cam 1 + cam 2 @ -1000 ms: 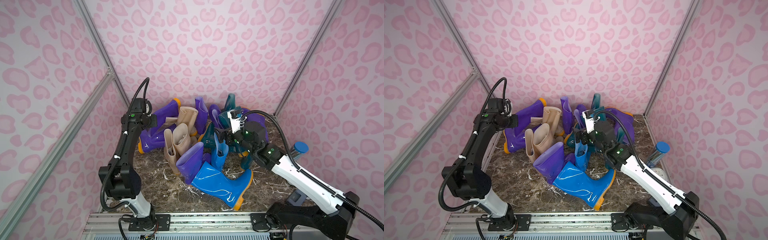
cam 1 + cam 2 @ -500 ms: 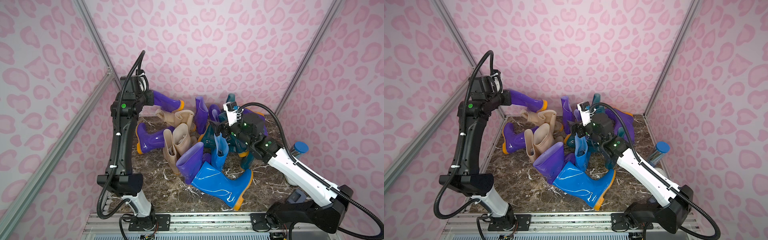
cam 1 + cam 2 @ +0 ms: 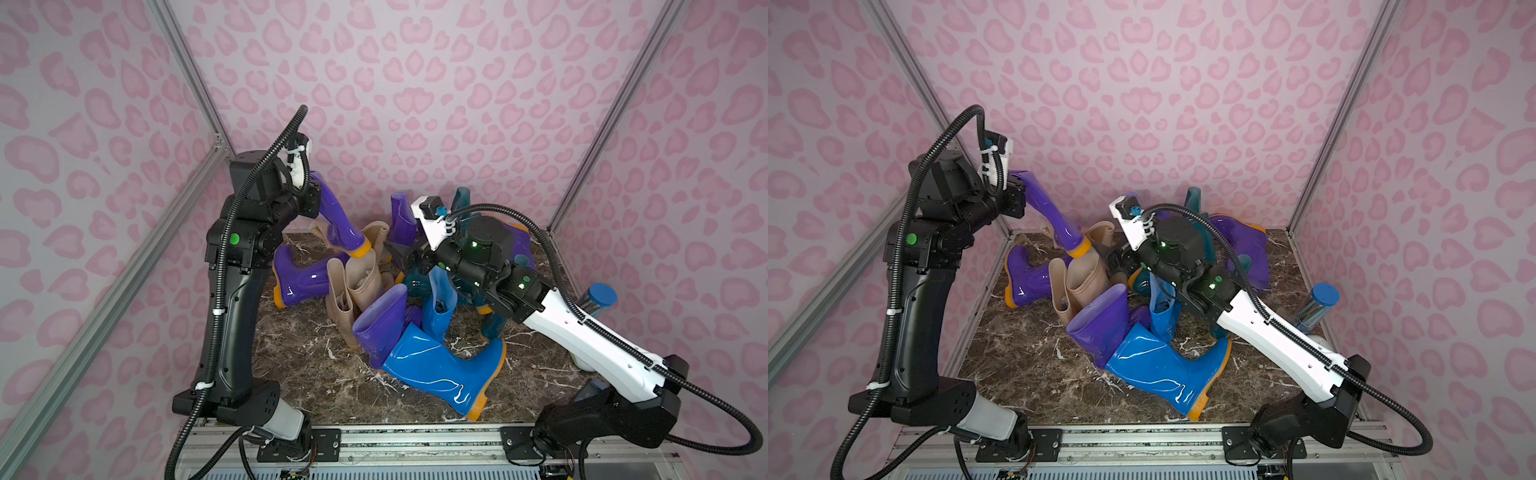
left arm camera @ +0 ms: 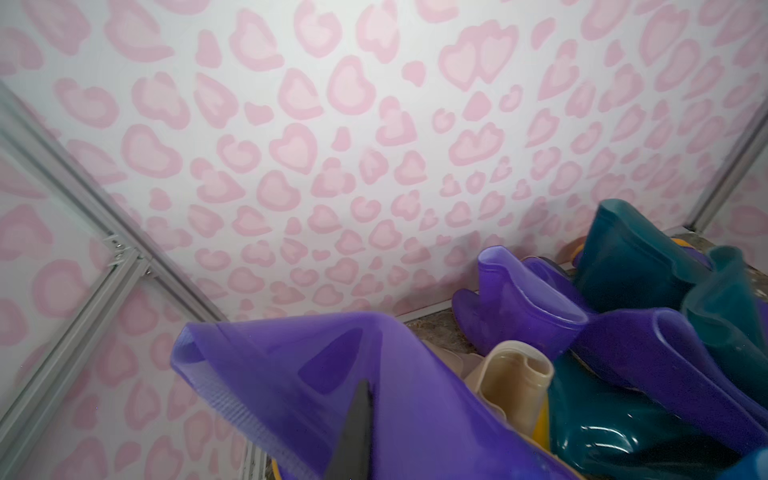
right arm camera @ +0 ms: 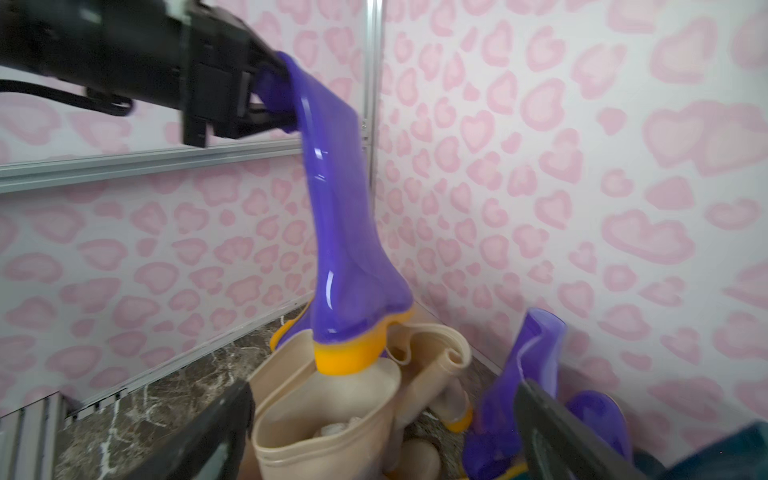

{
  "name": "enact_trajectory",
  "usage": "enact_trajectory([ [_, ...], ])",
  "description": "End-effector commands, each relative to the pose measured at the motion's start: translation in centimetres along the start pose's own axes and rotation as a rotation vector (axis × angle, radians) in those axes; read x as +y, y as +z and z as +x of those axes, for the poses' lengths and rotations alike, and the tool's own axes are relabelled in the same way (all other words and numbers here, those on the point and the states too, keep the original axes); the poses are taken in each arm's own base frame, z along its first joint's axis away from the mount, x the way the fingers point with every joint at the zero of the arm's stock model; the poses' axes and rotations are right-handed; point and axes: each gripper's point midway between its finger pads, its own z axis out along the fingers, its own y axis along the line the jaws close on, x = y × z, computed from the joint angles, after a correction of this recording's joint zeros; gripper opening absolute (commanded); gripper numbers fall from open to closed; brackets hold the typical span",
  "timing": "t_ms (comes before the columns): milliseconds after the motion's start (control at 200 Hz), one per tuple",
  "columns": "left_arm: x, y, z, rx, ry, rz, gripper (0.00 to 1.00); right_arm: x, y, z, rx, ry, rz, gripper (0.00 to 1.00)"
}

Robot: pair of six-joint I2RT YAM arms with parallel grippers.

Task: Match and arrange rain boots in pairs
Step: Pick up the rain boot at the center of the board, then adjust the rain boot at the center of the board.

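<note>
Left gripper point(image 3: 312, 192) clamped on the top rim of purple boot point(image 3: 337, 222); boot hangs sole-down at far left, above the pile. Its orange heel seems to touch beige boot point(image 5: 328, 415), hard to tell. Right gripper point(image 5: 384, 388) spread wide, holding nothing, in the air above the pile. Bright blue boot point(image 3: 440, 370) lies near centre on marble floor point(image 3: 316, 374).

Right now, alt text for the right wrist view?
The left gripper holds a purple boot by its top edge, sole down, over an open beige boot. The right gripper is open in the foreground; pink patterned walls stand behind.
</note>
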Motion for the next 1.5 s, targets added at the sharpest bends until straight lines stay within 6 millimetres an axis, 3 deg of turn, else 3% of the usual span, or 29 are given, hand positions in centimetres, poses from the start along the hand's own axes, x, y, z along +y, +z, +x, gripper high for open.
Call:
enact_trajectory([
  [0,-1.2,-1.2,-1.7,-0.065,0.029,0.013,0.02,0.4,1.8,0.6,0.037,-0.074,0.012,0.99],
  [105,-3.4,-2.0,-1.8,-0.069,0.033,0.063,0.02,1.0,4.3,0.5,0.082,-0.021,-0.011,0.99],
  [210,-5.3,-2.9,-1.8,-0.081,0.054,0.105,0.02,1.6,6.7,2.4,0.11,-0.023,-0.028,0.99],
  [395,-5.8,-4.2,-1.9,-0.111,0.043,0.129,0.02,1.9,9.9,4.4,0.138,-0.005,-0.065,0.96],
  [435,-6.0,-4.3,-1.9,-0.113,0.04,0.138,0.02,1.9,10.5,4.7,0.131,0.006,-0.073,0.85],
  [475,-6.0,-4.5,-1.8,-0.111,0.037,0.14,0.02,2.1,10.9,4.8,0.127,0.019,-0.091,0.66],
  [540,-5.6,-4.8,-1.7,-0.115,0.036,0.123,0.02,1.7,11.3,4.7,0.122,0.046,-0.083,0.0],
  [565,-5.3,-5.0,-1.8,-0.121,0.034,0.108,0.03,1.2,11.4,4.5,0.119,0.057,-0.063,0.0],
  [610,-4.6,-5.6,-2.0,-0.138,0.03,0.072,0.19,0.5,11.1,3.8,0.105,0.072,-0.039,0.0],
  [650,-3.7,-6.3,-2.3,-0.157,0.024,0.027,0.43,-0.4,10.5,2.6,0.077,0.086,-0.006,0.0],
  [735,-1.5,-7.5,-2.5,-0.169,0.006,-0.076,0.71,-2.1,8.5,-0.5,-0.016,0.125,0.031,0.0],
  [835,0.9,-8.6,-1.9,-0.147,-0.04,-0.16,0.81,-3.9,6.2,-3.9,-0.102,0.179,0.027,0.0],
  [925,2.7,-8.6,-0.6,-0.112,-0.101,-0.196,0.85,-5.1,4.7,-5.4,-0.125,0.182,0.055,0.0],
  [1065,5.6,-6.6,4.0,0.04,-0.252,-0.218,0.86,-6.2,2.5,-6.1,-0.133,0.186,0.079,0.0],
  [1285,9.1,1.5,15.9,0.42,-0.38,-0.286,0.79,-6.9,-1.6,-5.5,-0.177,0.233,0.091,0.0],
  [1405,9.4,5.3,21.6,0.6,-0.343,-0.298,0.74,-7.5,-3.4,-4.1,-0.173,0.258,0.106,0.0],
  [1495,9.2,6.7,25.4,0.74,-0.28,-0.296,0.75,-8.2,-4.6,-3.1,-0.166,0.277,0.121,0.0],
])
